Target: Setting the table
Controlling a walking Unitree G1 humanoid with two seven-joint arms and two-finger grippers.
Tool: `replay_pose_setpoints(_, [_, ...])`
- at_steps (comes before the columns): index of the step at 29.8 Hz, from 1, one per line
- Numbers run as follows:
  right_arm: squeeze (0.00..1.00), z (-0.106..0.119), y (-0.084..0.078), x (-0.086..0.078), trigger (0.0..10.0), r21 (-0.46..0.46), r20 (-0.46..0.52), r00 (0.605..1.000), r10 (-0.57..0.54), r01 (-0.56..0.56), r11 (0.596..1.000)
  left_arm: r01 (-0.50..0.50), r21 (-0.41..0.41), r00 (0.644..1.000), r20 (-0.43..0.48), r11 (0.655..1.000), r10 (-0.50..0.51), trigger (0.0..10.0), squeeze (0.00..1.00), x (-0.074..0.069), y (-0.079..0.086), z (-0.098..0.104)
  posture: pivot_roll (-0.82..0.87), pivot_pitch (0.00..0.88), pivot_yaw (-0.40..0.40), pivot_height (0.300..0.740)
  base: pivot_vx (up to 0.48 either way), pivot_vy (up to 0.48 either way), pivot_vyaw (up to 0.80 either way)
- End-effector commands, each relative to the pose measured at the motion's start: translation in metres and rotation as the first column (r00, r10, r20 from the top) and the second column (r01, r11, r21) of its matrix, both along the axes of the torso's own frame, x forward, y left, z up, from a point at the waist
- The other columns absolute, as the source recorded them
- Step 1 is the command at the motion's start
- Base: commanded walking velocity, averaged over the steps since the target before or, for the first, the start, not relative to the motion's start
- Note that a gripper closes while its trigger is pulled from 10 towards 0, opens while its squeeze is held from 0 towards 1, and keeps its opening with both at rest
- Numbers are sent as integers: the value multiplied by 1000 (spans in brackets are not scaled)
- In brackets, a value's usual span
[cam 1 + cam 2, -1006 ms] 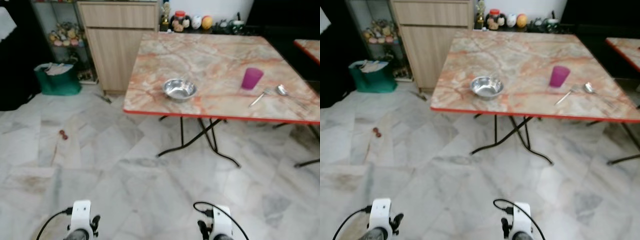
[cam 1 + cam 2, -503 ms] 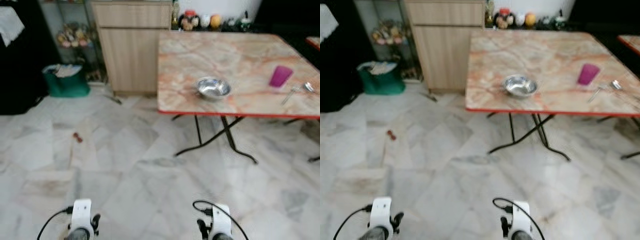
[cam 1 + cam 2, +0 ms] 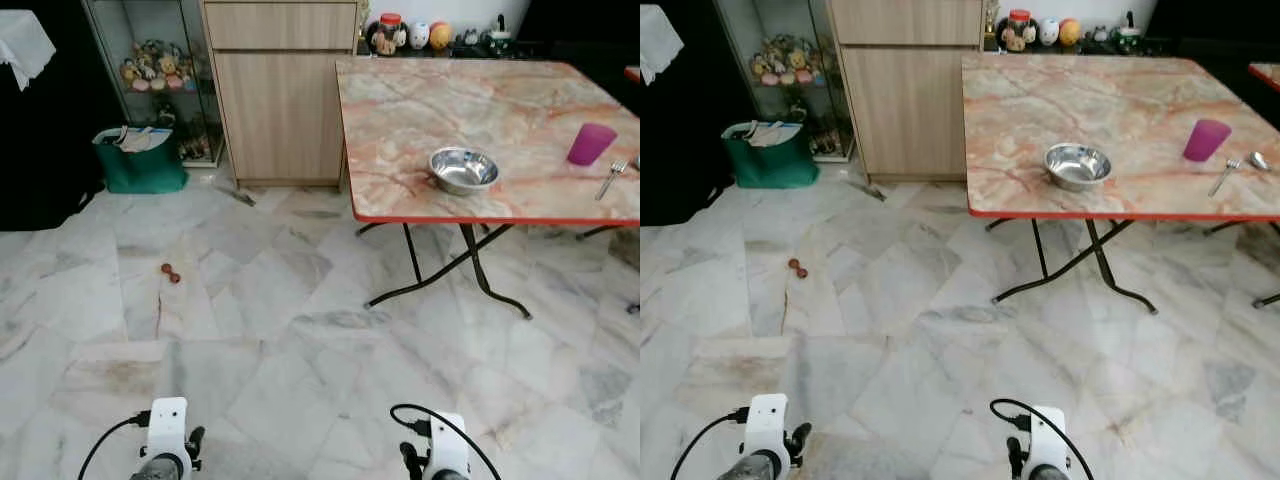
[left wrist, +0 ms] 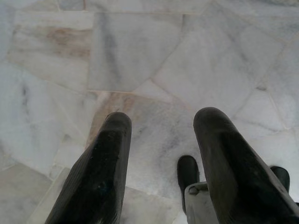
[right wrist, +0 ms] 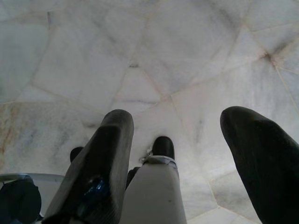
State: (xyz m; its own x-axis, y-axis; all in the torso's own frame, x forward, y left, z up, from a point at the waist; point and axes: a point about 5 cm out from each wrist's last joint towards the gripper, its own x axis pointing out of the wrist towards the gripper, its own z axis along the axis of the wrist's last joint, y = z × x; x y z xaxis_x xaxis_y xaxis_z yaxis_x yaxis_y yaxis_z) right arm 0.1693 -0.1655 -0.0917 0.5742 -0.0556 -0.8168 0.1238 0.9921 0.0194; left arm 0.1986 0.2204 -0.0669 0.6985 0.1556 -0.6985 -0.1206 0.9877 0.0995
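Two tables (image 3: 1120, 100), one bowl (image 3: 1077, 165), one cup (image 3: 1206, 140), one fork (image 3: 1222, 177), one spoon (image 3: 1259, 160).

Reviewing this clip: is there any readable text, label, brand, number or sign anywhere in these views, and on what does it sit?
No legible text in any view.
Jar and ornaments on the counter behind the table: any label is too small to read.
Green bag by the glass cabinet: no print can be made out.
Steel bowl, purple cup, fork: no visible markings.
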Motion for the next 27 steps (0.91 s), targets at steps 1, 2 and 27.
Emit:
replay_pose_setpoints(1, [0, -1, -4, -2, 10000, -10, -6, 1000, -4, 4, 1000, 0, -11, 1000, -15, 1000, 0, 10000, 0, -2, -2, -2, -42, 0, -26, 740, 0, 0, 0])
replay_pose_setpoints(2, [0, -1, -4, -2, 10000, -10, -7, 1000, -4, 4, 1000, 0, -11, 1000, -15, 1000, -1, 10000, 0, -2, -2, -2, -42, 0, -26, 740, 0, 0, 0])
replay_pose_setpoints(27, [0, -1, -3, -3, 10000, -11, -11, 1000, 11, -11, 1000, 1, -7, 1000, -17, 1000, -1, 10000, 0, -3, -3, -2, -38, 0, -29, 740, 173, 0, 0])
